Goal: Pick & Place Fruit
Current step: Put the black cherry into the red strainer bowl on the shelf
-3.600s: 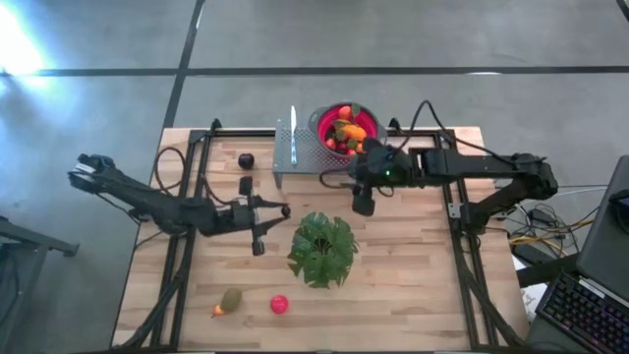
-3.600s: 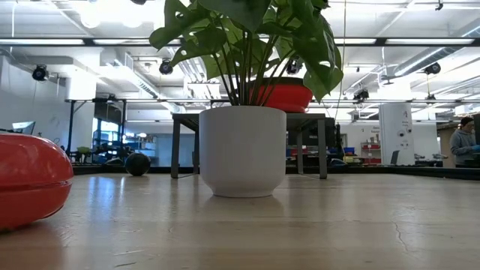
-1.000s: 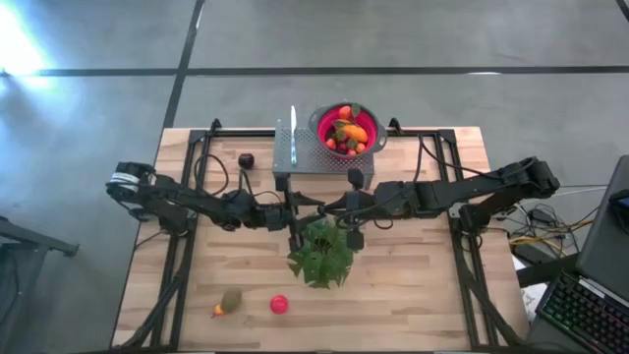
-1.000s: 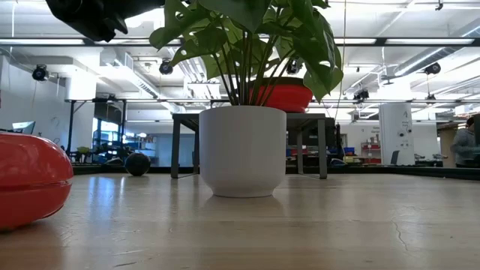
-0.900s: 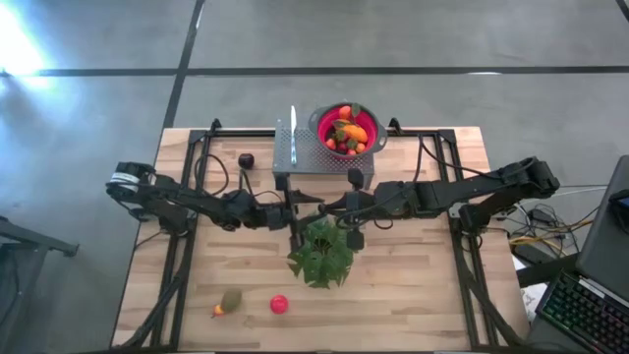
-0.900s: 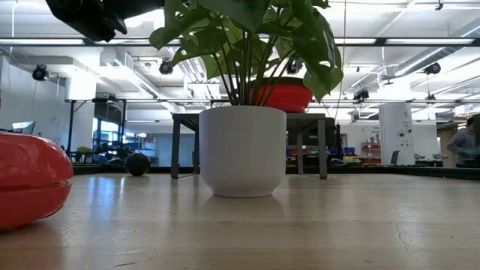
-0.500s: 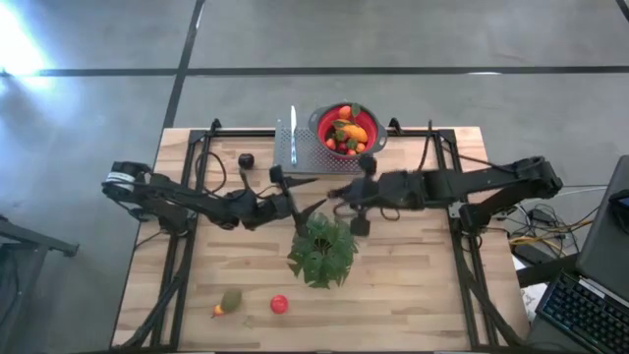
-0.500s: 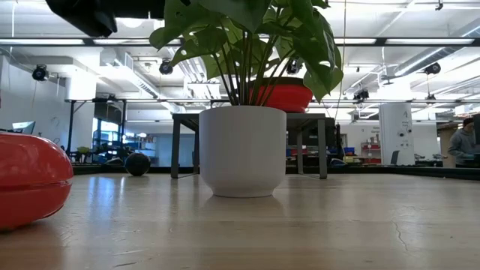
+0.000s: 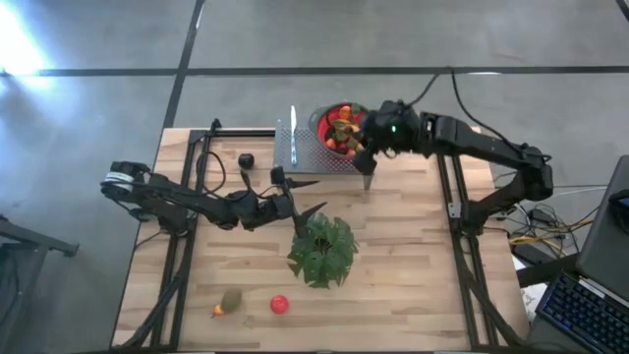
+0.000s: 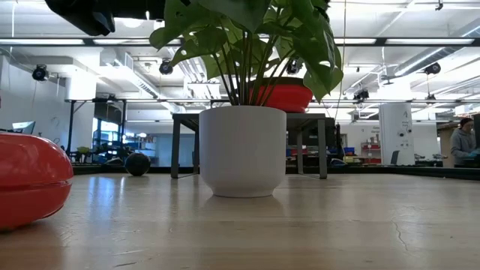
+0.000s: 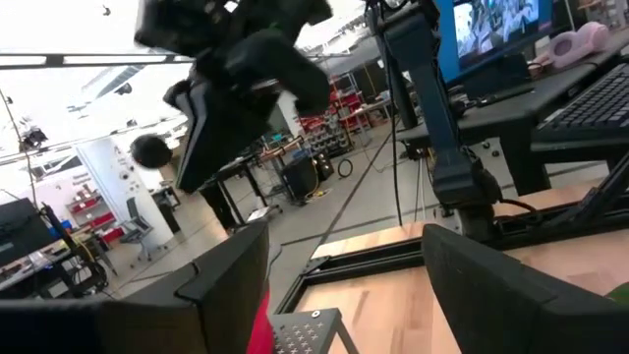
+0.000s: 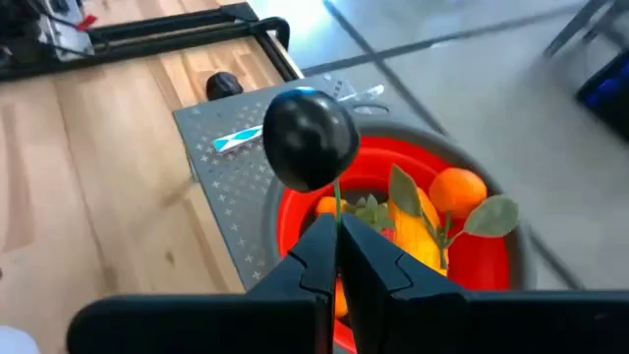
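**Dark fruit held over colander**

A dark purple fruit (image 12: 309, 138) was pinched by its stem in the right gripper (image 12: 337, 228) above the fruit-filled red colander (image 12: 496, 258). The left gripper (image 9: 295, 195) was held spread wide, empty, beside the plant (image 9: 322, 249).

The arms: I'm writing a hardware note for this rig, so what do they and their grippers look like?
Both arms are slim, dark and jointed, with black cables looping loosely along them. The right arm shows a small green light near its wrist. The left gripper has two narrow, tapered, dark fingers. The right gripper has narrow, tapered dark fingers. No markings are legible.
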